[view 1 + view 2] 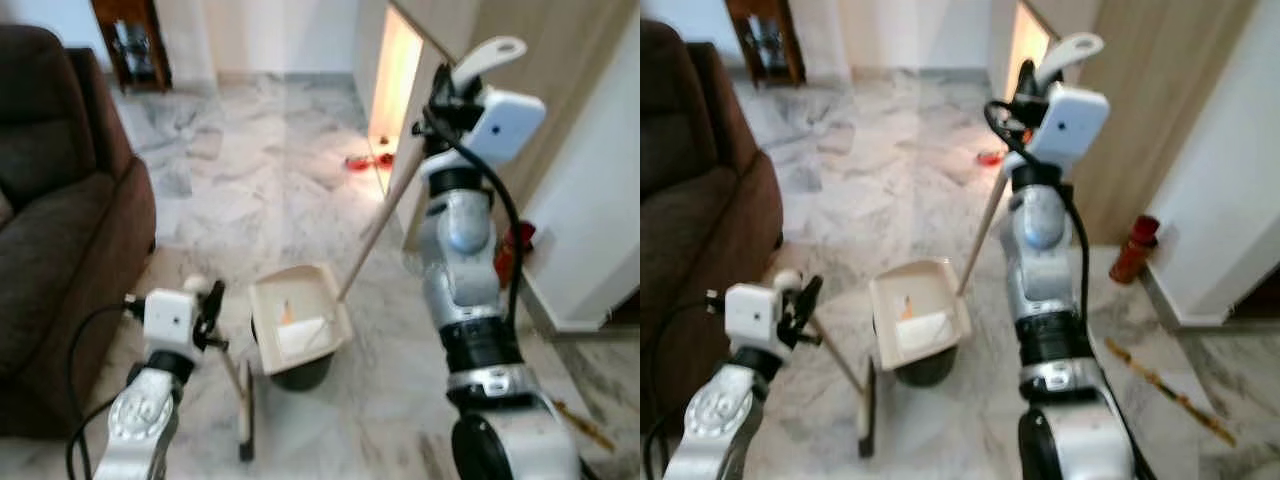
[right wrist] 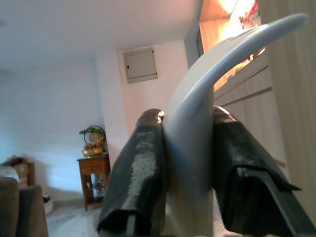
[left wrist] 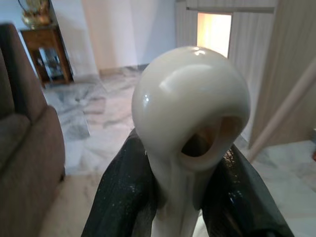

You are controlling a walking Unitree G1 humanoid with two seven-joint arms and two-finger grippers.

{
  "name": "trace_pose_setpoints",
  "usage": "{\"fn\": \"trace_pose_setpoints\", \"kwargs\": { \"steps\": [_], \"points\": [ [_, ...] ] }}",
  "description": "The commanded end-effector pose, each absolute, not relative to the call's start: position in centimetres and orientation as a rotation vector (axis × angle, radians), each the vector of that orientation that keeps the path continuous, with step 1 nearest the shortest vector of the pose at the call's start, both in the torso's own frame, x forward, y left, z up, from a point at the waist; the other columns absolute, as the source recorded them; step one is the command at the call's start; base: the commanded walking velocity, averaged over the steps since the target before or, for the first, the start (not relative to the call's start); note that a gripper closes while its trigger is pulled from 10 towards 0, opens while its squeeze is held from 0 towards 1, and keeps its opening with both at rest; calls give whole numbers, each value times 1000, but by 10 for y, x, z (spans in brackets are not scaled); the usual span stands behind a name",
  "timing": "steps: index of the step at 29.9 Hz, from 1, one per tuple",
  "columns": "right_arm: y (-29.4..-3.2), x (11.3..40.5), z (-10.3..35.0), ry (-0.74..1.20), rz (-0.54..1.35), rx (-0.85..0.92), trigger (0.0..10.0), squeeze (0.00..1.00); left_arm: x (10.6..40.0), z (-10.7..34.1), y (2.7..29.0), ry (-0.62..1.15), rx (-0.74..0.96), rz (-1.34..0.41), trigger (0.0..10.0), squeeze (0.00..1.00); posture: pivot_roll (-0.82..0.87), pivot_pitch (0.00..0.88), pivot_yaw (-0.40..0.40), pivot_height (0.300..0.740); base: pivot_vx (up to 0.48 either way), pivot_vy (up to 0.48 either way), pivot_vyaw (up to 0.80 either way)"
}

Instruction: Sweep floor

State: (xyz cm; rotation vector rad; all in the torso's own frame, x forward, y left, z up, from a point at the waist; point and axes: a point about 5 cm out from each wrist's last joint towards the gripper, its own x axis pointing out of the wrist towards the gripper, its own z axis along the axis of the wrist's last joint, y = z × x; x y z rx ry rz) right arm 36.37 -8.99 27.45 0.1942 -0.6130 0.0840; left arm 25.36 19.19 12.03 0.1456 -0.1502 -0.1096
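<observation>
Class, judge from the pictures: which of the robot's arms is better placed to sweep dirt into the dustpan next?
Left. The left gripper holds the broom handle beside the dustpan, while the right gripper steadies the dustpan's pole.

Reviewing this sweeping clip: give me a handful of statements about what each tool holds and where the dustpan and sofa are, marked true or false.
1. The left tool grips the broom handle. True.
2. The right tool is open and holds nothing. False: it is shut on the dustpan handle.
3. The dustpan sits on the sofa. False: it is over the marble floor, between the two arms.
4. The sofa is on the robot's left. True.
5. The broom head is lifted to the ceiling. False: it is low, at the floor near the dustpan.
</observation>
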Motion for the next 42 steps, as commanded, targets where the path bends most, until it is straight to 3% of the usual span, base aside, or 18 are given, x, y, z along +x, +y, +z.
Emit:
{"fn": "trace_pose_setpoints", "kwargs": {
  "steps": [1,18,28,42],
  "points": [
    [-101,360,296,-707,57,229,10000,0,255,131,187,-212,152,-126,10000,0,54,4,-17,740,405,0,0],
    [-102,360,298,-709,61,249,10000,0,255,132,186,-220,148,-128,10000,0,53,4,-17,740,394,0,0],
    [-100,359,300,-721,71,250,10000,0,254,132,184,-221,138,-142,10000,0,53,6,-18,740,0,0,0],
    [-84,345,310,-818,225,220,10000,0,253,131,183,-220,133,-154,10000,0,48,11,-13,740,0,0,0]
  ]
}}
